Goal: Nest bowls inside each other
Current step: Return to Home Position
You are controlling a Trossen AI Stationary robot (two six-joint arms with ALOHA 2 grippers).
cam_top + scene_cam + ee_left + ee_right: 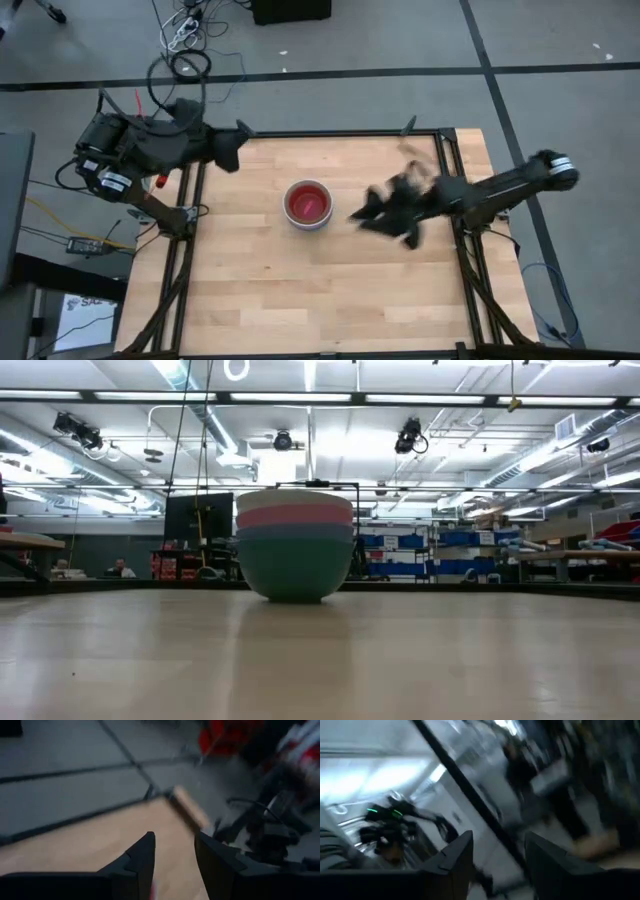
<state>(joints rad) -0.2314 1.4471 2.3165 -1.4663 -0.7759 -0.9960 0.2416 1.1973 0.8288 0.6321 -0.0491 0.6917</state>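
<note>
Pale wooden boards make up the table [300, 290], and the stack of bowls [307, 204] stands upright at its middle, all nesting seemingly done. From above only the red bowl [308, 206] shows inside a white rim. The level view shows the white bowl [295, 493] over the pink bowl [295, 515], the blue bowl [295, 534] and the teal bowl [295, 570], which rests on the wood; any smaller bowls under the red one are hidden. The right gripper [362, 214] is the nearer one, near the stack on its right and apart from it, and the bowls lie lower than its tips, towards the table's centre. Its fingers [457, 857] stand partly open with nothing between them. Being round, the stack has no long axis to mind. A retreat to rest should carry this arm away from the stack, back towards the dark frame [452, 170] on the right edge, and nothing lies on that path. The left gripper [236, 146] is moving at the table's far left corner, well apart from the bowls, its fingers [142, 855] also slightly parted and empty.
</note>
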